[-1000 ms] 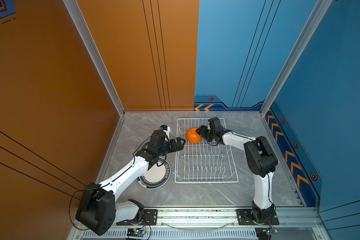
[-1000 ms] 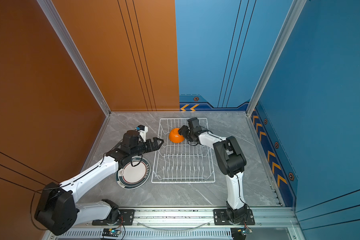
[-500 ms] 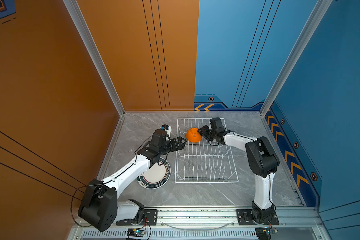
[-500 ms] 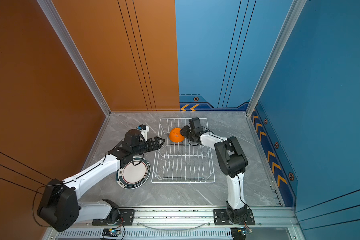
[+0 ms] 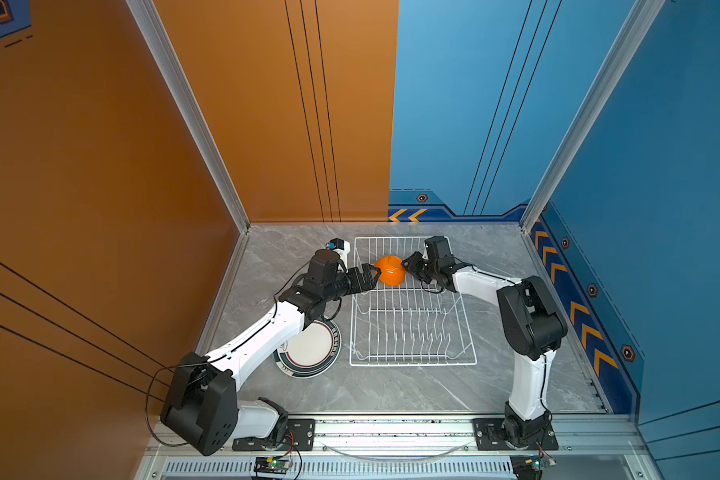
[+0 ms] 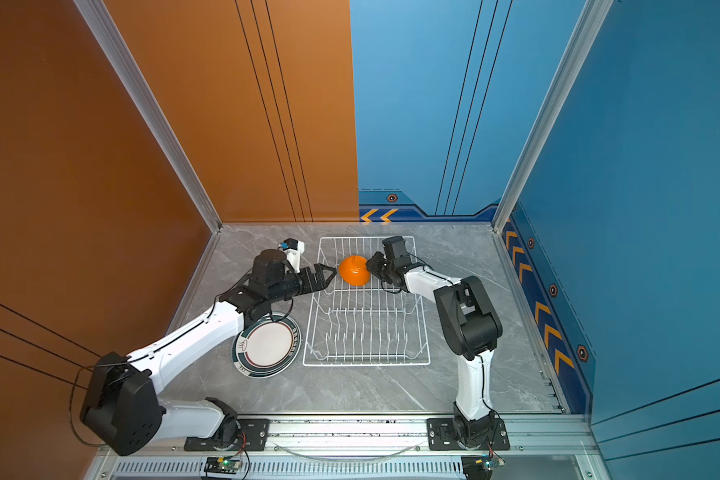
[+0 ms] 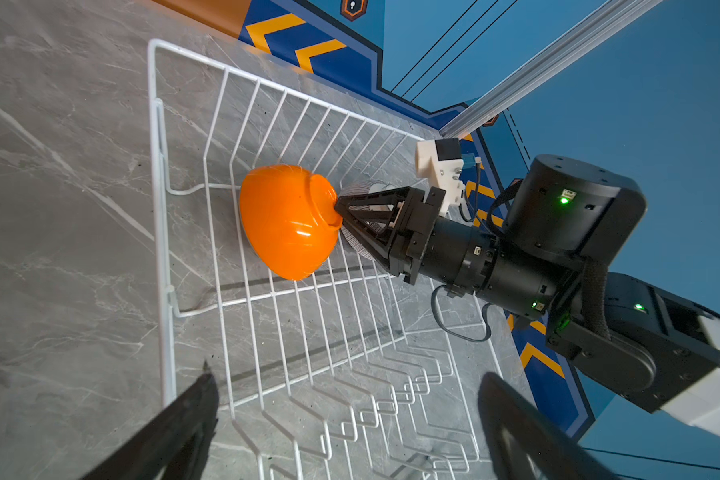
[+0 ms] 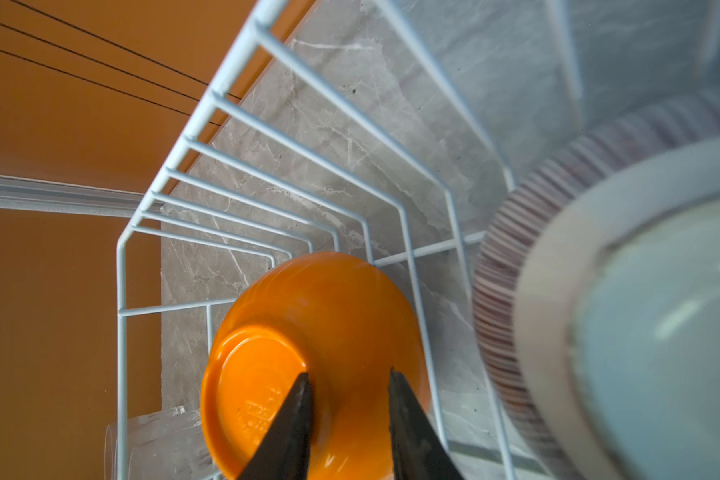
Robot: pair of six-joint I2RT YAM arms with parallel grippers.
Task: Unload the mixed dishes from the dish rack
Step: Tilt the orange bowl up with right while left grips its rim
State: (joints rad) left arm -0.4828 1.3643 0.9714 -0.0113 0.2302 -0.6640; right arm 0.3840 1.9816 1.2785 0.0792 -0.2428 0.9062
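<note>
Nearest the arm bases, on the grey marble-patterned desk (image 5: 391,390), a white round plate with a dark teal-striped rim (image 5: 312,345) lies flat. It sits just beside the left wall of the large white wire dish rack (image 5: 412,365) and partly under the left arm. Rows of upright prongs fill the rack's near half. In the far half lies the glossy orange round bowl (image 5: 389,270), smooth-walled and tipped on its side, its raised foot ring turned toward the right arm. The left claw (image 5: 373,279) hangs just left of the bowl at the rack's rim, fingers spread wide and holding nothing. The right claw (image 8: 348,374) brackets the foot ring, one finger inside it and one on the outer wall; whether it grips cannot be told. Just behind this claw stands a white bowl with a fine ribbed outer pattern (image 8: 495,299). A small clear glass cup (image 8: 154,440) shows at the rack's wall beside the orange bowl; which side of the wire it is on is unclear.
</note>
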